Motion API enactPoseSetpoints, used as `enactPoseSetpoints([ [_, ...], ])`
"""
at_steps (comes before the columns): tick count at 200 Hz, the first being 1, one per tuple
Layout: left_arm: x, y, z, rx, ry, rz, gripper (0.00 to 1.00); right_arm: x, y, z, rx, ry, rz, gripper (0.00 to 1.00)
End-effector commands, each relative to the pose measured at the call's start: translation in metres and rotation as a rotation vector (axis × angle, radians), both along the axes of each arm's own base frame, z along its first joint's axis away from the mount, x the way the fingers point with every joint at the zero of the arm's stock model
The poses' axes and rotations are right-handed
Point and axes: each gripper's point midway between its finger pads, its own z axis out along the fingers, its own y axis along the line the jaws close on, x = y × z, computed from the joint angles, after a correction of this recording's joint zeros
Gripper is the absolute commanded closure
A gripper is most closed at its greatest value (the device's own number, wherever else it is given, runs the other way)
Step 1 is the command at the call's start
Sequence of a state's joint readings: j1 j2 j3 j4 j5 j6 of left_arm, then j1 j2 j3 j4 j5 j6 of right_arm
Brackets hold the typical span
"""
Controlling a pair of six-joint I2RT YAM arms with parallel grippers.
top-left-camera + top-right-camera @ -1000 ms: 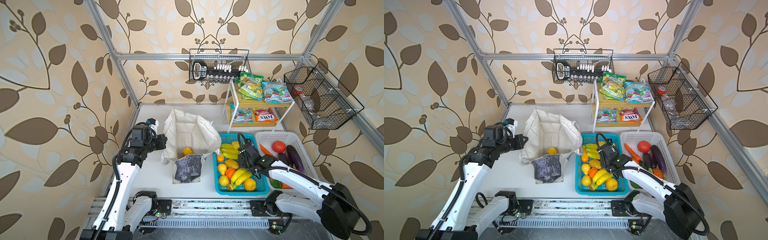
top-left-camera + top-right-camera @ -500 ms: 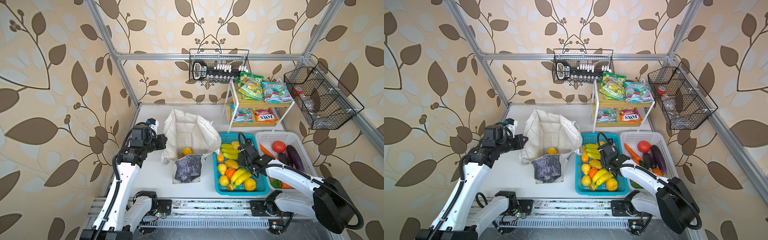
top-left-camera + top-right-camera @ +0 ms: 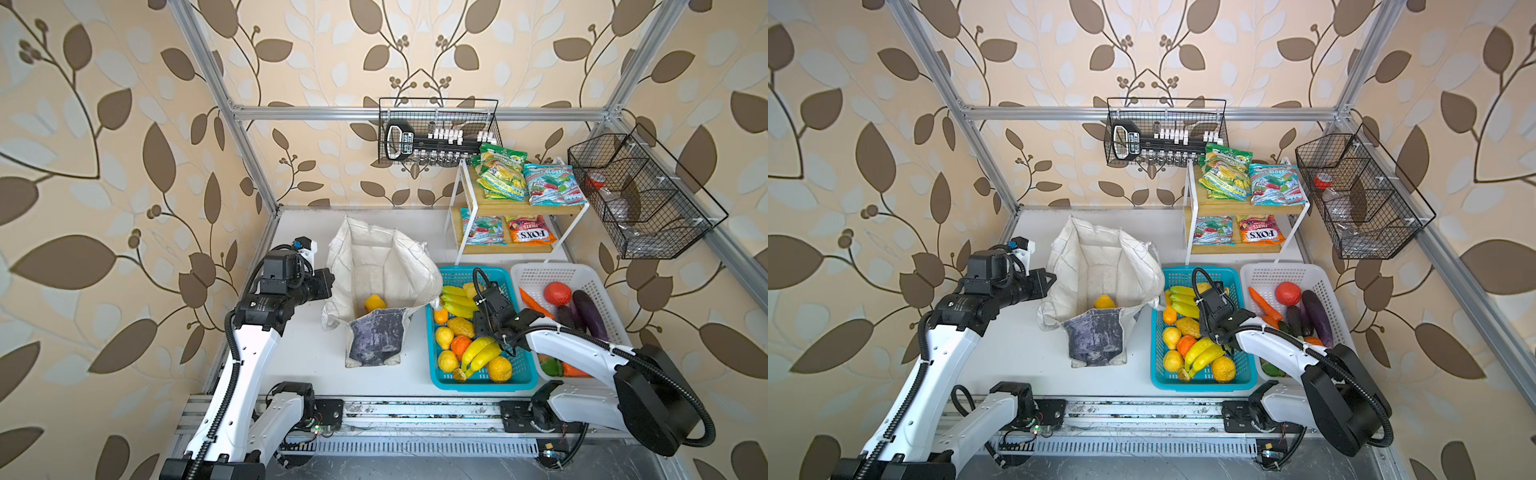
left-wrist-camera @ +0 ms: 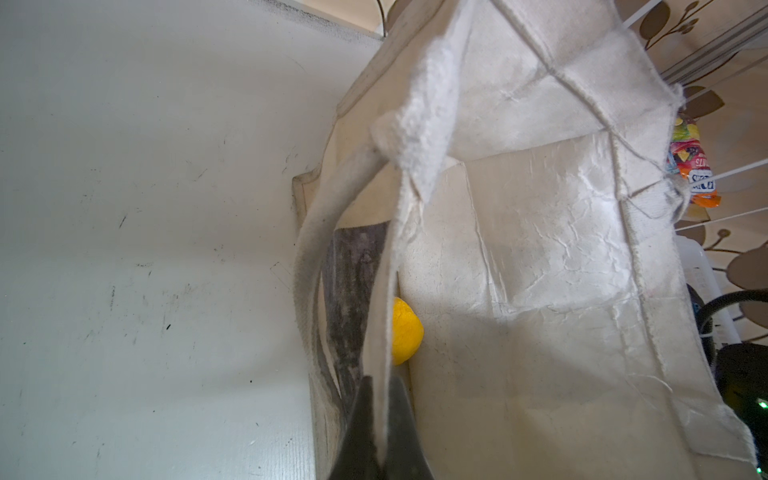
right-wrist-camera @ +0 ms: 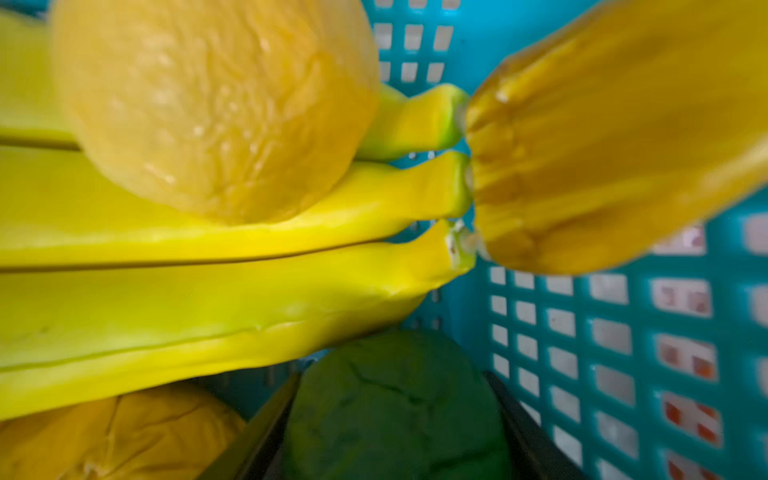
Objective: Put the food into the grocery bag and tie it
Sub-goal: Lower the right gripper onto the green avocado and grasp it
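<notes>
The off-white grocery bag (image 3: 382, 266) (image 3: 1100, 257) stands open on the table's left half, its dark grey panel folded down in front. A yellow fruit (image 3: 373, 303) (image 4: 405, 330) lies inside it. My left gripper (image 3: 328, 282) (image 4: 380, 415) is shut on a white cloth strip at the bag's left rim. My right gripper (image 3: 478, 328) (image 5: 395, 436) reaches down into the turquoise basket (image 3: 453, 274) among the food, its jaws closing around a green fruit (image 5: 395, 395) beside the banana bunch (image 3: 455, 301) (image 5: 208, 270). Snack packets (image 3: 503, 178) lie on the shelf behind.
A white basket (image 3: 540, 272) with vegetables stands right of the turquoise one. The two-tier shelf (image 3: 461, 216) stands at the back right. Black wire baskets hang on the back wall (image 3: 436, 133) and the right wall (image 3: 640, 195). More fruit (image 3: 478, 353) fills the turquoise basket's front.
The right arm's elbow has drawn inward and its gripper has settled slightly lower among the fruit. The left arm and the bag have not moved.
</notes>
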State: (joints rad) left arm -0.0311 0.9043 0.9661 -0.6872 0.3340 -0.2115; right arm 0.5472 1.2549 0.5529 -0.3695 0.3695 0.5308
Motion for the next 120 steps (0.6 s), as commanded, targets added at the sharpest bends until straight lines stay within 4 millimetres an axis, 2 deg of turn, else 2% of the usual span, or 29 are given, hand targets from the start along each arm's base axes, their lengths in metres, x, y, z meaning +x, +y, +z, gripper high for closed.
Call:
enactPoseSetpoints([
  [1, -0.003, -0.004, 0.0, -0.013, 0.006, -0.027, 1.0, -0.001, 0.001, 0.003, 0.016, -0.011, 0.011, 0.41],
  [50, -0.003, -0.007, -0.001, -0.025, 0.009, -0.04, 1.0, 0.004, 0.008, 0.039, 0.12, -0.116, 0.038, 0.44],
  [90, -0.002, -0.006, -0.003, -0.017, 0.017, -0.04, 1.0, 0.003, 0.005, 0.056, 0.151, -0.144, 0.052, 0.45],
  [120, -0.003, -0.01, 0.001, -0.031, -0.009, -0.062, 1.0, 0.003, 0.008, 0.087, 0.207, -0.198, 0.095, 0.44],
])
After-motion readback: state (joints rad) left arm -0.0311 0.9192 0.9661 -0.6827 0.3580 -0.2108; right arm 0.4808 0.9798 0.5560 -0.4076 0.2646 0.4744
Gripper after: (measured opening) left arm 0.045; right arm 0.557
